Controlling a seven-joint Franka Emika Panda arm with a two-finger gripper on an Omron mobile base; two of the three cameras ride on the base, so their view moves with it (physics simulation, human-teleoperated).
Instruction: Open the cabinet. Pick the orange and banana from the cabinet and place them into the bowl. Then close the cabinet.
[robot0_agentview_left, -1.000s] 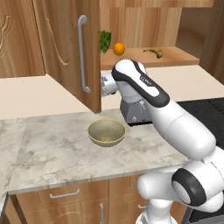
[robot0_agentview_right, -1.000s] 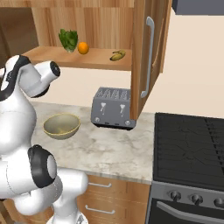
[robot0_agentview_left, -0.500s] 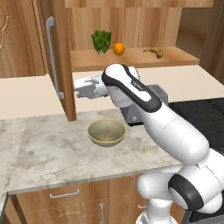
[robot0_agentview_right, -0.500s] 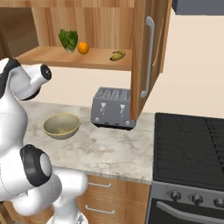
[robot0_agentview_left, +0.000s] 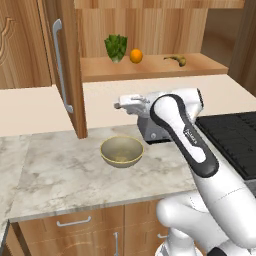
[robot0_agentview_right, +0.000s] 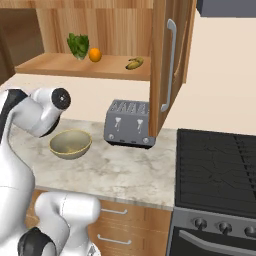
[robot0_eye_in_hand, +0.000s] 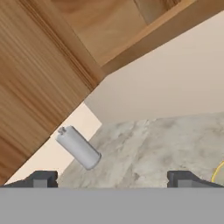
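The left door (robot0_agentview_left: 65, 70) of the cabinet (robot0_agentview_left: 150, 70) stands swung out over the counter (robot0_agentview_left: 60, 175), its silver bar handle (robot0_agentview_left: 61, 65) facing forward; the right door (robot0_agentview_right: 167, 65) is open too, so the opening step looks done. The gripper (robot0_agentview_left: 120, 105) hangs just right of the left door's lower edge, above the bowl (robot0_agentview_left: 121, 151), with its fingers (robot0_eye_in_hand: 43, 179) spread about as wide as they go and nothing between them.

On the shelf (robot0_agentview_left: 150, 67), reading left to right, sit a leafy green vegetable (robot0_agentview_left: 116, 47), the orange (robot0_agentview_left: 136, 56) just beside it, and the banana (robot0_agentview_left: 176, 60) well apart to the right.

The step in hand, as I judge it, is reaching for 1 of the 2 fruits. To do it well, the arm should rise clear of the door's edge first, then go in level over the shelf lip. The orange is nearest; approach from its right side so the fingers do not nudge the greens, and close across its middle, since a round ball can squirt out of an off-centre pinch.
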